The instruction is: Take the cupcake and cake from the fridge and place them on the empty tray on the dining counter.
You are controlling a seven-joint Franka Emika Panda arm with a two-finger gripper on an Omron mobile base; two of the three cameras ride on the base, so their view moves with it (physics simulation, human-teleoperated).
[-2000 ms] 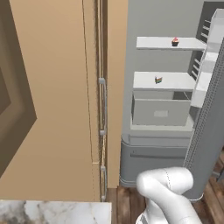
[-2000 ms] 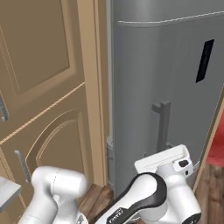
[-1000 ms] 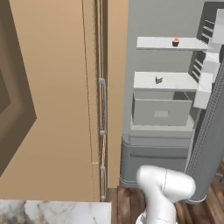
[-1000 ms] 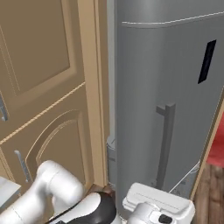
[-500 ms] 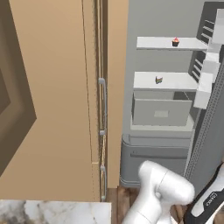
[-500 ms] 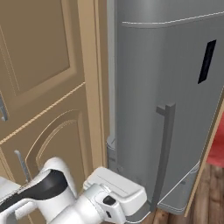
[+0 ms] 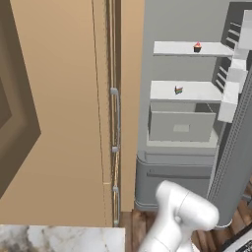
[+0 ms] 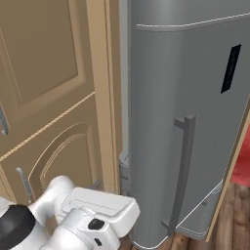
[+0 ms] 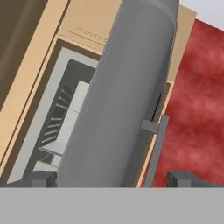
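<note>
The fridge (image 7: 187, 162) stands open, its grey door (image 8: 185, 97) swung out to the right. The cupcake (image 7: 197, 47) sits on the upper white shelf. On the shelf below it lies the cake (image 7: 178, 89), above the grey drawer (image 7: 181, 126). My gripper (image 9: 111, 179) is open and holds nothing. It hangs low in front of the door's outer face, looking along the door edge and its long handle (image 9: 154, 151). Both fingertips (image 9: 41, 178) stand far apart. The tray is out of view.
Tan cabinet doors (image 7: 59, 123) with metal handles fill the left side beside the fridge. A corner of marble countertop (image 7: 59, 238) lies at the lower left; whether it is the dining counter I cannot tell. Door racks (image 7: 231, 78) jut from the open door. Wood floor lies below.
My arm has swung low from the right to the left in front of the fridge door. The jaws stay wide. The cupcake and cake have not moved.
</note>
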